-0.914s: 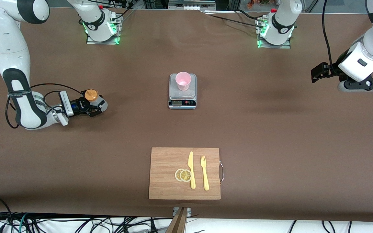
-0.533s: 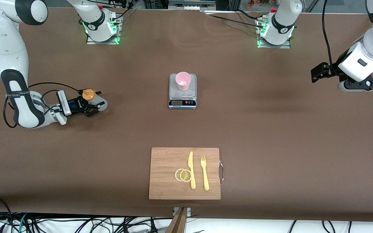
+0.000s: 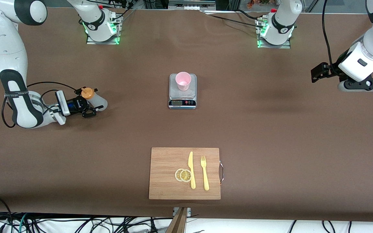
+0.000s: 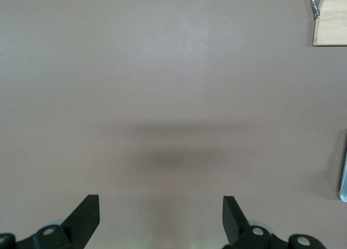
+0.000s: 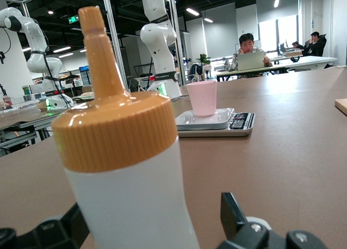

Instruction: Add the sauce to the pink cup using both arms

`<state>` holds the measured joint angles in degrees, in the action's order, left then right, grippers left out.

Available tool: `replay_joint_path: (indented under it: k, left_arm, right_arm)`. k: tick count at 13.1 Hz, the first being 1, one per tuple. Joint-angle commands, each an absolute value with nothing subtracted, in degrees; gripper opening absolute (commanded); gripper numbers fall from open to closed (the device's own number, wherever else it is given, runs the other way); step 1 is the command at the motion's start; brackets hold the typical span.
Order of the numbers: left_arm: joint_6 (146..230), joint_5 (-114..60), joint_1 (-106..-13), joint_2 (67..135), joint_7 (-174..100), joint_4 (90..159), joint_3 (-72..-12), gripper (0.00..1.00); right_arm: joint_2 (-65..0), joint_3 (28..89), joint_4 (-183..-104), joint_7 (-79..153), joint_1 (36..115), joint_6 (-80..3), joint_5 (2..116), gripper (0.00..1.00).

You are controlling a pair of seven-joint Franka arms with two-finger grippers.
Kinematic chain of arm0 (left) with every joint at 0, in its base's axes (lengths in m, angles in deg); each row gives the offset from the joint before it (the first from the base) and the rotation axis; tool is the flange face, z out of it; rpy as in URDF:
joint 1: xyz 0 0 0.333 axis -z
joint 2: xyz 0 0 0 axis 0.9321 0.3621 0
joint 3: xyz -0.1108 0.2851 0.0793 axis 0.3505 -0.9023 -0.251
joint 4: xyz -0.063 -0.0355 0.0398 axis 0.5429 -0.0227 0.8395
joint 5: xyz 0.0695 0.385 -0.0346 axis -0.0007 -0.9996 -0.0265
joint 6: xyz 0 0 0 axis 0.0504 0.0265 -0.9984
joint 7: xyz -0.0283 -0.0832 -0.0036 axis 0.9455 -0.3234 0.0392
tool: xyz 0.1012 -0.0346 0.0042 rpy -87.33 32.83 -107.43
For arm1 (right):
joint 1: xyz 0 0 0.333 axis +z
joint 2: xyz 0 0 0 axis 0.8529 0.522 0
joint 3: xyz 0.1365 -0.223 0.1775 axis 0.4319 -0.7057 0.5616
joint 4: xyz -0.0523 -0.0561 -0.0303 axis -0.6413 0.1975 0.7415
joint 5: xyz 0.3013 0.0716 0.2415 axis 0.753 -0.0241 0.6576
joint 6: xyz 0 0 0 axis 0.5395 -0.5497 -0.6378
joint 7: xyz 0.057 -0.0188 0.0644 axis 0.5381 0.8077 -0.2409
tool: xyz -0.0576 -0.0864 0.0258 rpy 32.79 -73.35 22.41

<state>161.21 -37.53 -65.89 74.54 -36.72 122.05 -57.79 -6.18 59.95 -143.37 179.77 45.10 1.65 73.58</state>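
Two white arms work this brown table (image 3: pixel 270 129), and each carries a black hand. Starting at the right arm's end of the table, the right hand (image 3: pixel 91 105) sits low at the table surface beside the sauce (image 3: pixel 94 98), a whitish squeeze bottle with an orange nozzle cap. Its fingers (image 5: pixel 233 214) stand spread to either side of the bottle's body, and in the right wrist view the bottle (image 5: pixel 127 167) stands upright between them, filling the near field; the fingers are apart and not clamping it. The bottle rests on the table, well apart from the scale and toward the right arm's edge.

At the table's middle stands a small grey kitchen scale (image 3: pixel 182 95), its display facing the front camera. The pink cup (image 3: pixel 183 81) stands upright on the scale's platform, toward the edge nearer the robots' bases. The right wrist view shows the cup (image 5: pixel 201 97) on the scale (image 5: pixel 217 123) past the bottle.

Nearer to the front camera than the scale, close to the table's front edge, lies a wooden cutting board (image 3: pixel 167 174). On it are two lemon slices (image 3: pixel 183 175) overlapping, a yellow knife (image 3: pixel 191 170) touching them, and a yellow fork (image 3: pixel 204 173) just beside the knife.

At the left arm's end, the left hand (image 3: pixel 317 72) waits in the air over bare table, fingers (image 4: pixel 84 216) spread wide and holding nothing.
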Motion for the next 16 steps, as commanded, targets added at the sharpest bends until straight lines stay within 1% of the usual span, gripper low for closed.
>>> replay_joint_path:
  k: [1, 9, 12, 13, 16]
  left_arm:
    - [160.2, -36.6, -65.9, 74.8, -35.4, 120.9, -57.9, 1.00]
    - [160.1, -36.6, -65.5, 75.2, -35.4, 120.3, -57.8, 1.00]
    - [160.1, -36.6, -65.5, 75.2, -35.3, 120.3, -57.8, 1.00]
    - [160.1, -36.6, -65.5, 75.1, -35.3, 120.3, -57.7, 1.00]
    - [160.1, -36.6, -65.7, 75.2, -35.3, 120.3, -57.9, 1.00]
  right_arm:
    - [-6.6, 59.8, -142.2, 176.8, 44.0, 2.9, 73.7, 1.00]
    - [-9.1, 55.7, -141.0, 175.2, 44.1, 3.1, 70.7, 1.00]
    - [-10.9, 53.1, -140.1, 174.3, 44.1, 3.3, 68.6, 1.00]
    - [-11.3, 52.0, -139.3, 173.6, 44.1, 4.6, 67.4, 1.00]
    - [-12.2, 47.2, -134.9, 171.4, 44.5, 7.9, 65.1, 1.00]
